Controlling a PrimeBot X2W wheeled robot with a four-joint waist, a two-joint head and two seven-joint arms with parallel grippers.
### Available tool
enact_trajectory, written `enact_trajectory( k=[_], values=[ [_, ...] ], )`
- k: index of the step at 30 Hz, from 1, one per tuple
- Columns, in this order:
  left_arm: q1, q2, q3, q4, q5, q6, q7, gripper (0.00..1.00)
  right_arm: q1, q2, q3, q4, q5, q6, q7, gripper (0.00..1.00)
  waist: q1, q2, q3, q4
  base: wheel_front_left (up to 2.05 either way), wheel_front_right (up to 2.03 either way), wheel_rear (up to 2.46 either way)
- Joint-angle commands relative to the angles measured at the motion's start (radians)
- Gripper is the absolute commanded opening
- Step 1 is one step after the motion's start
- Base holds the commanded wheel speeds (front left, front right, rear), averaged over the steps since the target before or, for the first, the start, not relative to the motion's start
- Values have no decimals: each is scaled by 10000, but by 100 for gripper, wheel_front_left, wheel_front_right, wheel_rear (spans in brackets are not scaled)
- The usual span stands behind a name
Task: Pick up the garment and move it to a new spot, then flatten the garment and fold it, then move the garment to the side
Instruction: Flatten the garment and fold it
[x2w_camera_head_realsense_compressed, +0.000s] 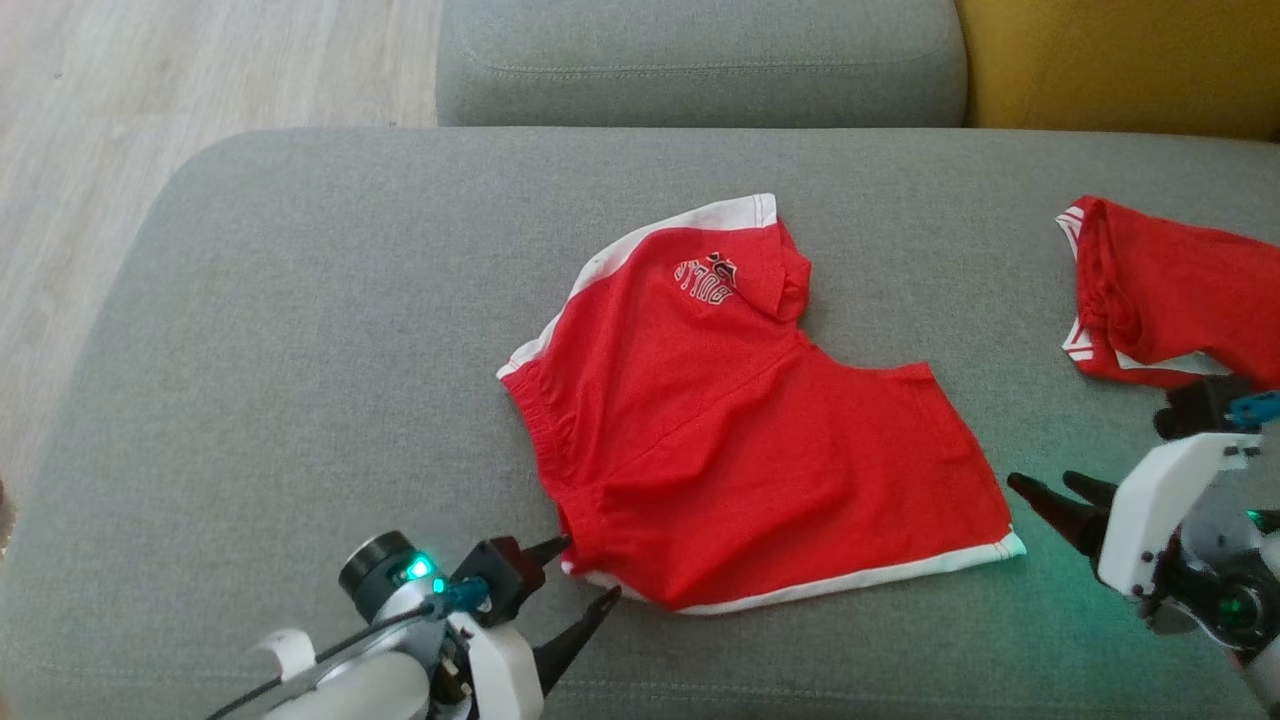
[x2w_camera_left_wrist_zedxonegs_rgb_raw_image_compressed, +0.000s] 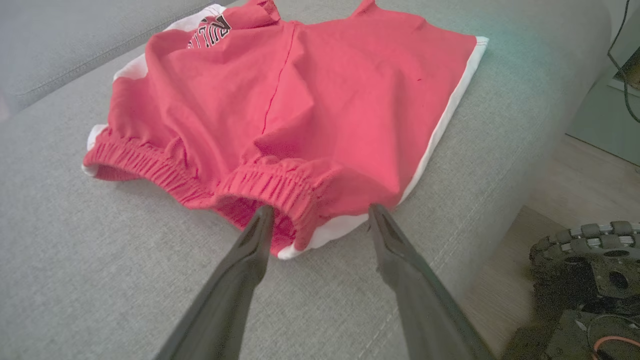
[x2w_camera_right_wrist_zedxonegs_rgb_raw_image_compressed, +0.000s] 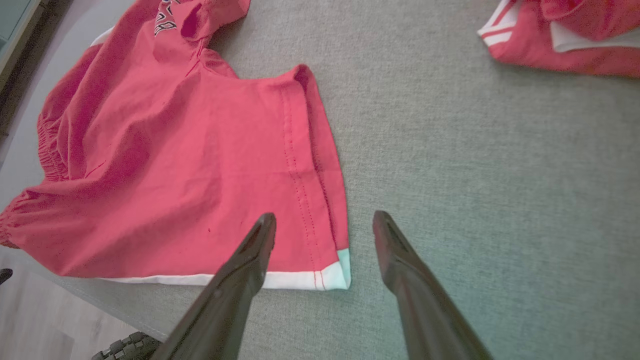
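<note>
Two grippers spread, empty: left gripper (x2w_camera_head_realsense_compressed: 588, 569) at 7 o'clock of garment (x2w_camera_head_realsense_compressed: 740, 420), right gripper (x2w_camera_head_realsense_compressed: 1043, 482) at 4 o'clock. Looks like flattening; next calls for smoothing bunched 12 o'clock corner.

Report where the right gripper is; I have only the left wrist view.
Observer: The right gripper is open at the right hem corner of the shorts, gripping nothing.
Operator: Say what else lies on the sofa.
Observer: A second red garment lies to the right on the sofa, apart from the shorts.
</note>
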Motion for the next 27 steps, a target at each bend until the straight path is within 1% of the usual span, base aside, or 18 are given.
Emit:
enact_trajectory(
  k=[1,4,9,14,19,22,25,26,27],
  values=[
    [-311,307,323,-258,-129,103,-48,100,-2,-280,-241,-312,-113,65,-173,100,1,-1,-38,18,0,0,0],
    [-242,422,424,-336,-245,212,-70,100,72,-269,-723,-409,-255,65,-470,100,1,-1,-126,30,0,0,0],
    [-141,823,968,-736,-679,597,-184,100,120,-60,-1663,-757,-665,65,-1145,100,1,-1,-188,21,0,0,0],
    [6,1332,1782,-1314,-1278,1131,-357,100,165,319,-2603,-1192,-1340,65,-2011,100,1,-1,-222,25,0,0,0],
    [148,1663,2702,-1946,-1874,1759,-547,100,211,925,-3173,-1796,-2080,65,-2763,100,1,-1,-182,74,0,0,0],
    [315,1610,3426,-2273,-2321,2165,-698,100,239,1293,-3357,-2215,-2570,65,-3164,100,1,-1,-119,116,0,0,0],
    [547,1299,4271,-2528,-2747,2534,-800,100,269,1654,-3458,-2584,-2921,65,-3476,100,1,-1,-4,199,0,0,0],
    [547,1299,4271,-2528,-2747,2534,-800,100,269,1654,-3458,-2584,-2921,65,-3476,100,1,-1,-4,199,0,0,0],
    [718,940,4922,-2692,-2897,2733,-828,100,292,1821,-3391,-2767,-3207,65,-3629,100,1,-1,75,269,0,0,0]
  ],
)
